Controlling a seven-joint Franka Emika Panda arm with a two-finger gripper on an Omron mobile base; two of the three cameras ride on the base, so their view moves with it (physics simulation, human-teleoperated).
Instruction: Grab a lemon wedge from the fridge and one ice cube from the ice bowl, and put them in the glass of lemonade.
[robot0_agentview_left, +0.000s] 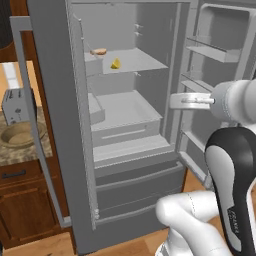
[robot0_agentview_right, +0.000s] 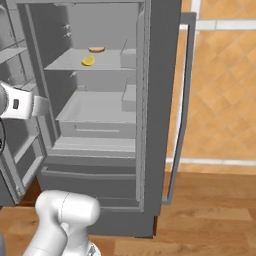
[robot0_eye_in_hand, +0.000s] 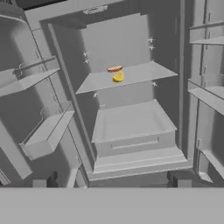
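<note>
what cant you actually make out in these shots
- Ice bowl: left base view, partly hidden behind the open fridge door; its contents unreadable.
- Small orange item behind the lemon wedge: too small to identify.
- Gripper: hand view, only the tips above the bottom edge.

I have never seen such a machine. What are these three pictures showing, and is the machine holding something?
It is a white robot arm in a simulated kitchen. Two pictures come from cameras on its base, behind the arm to the left and right; the third looks along its hand. All face the open fridge. On a shelf lies the lemon wedge, beside a small orange item. The end effector is open and holds nothing. Left of the fridge, a counter carries a toaster and the ice bowl.
</note>
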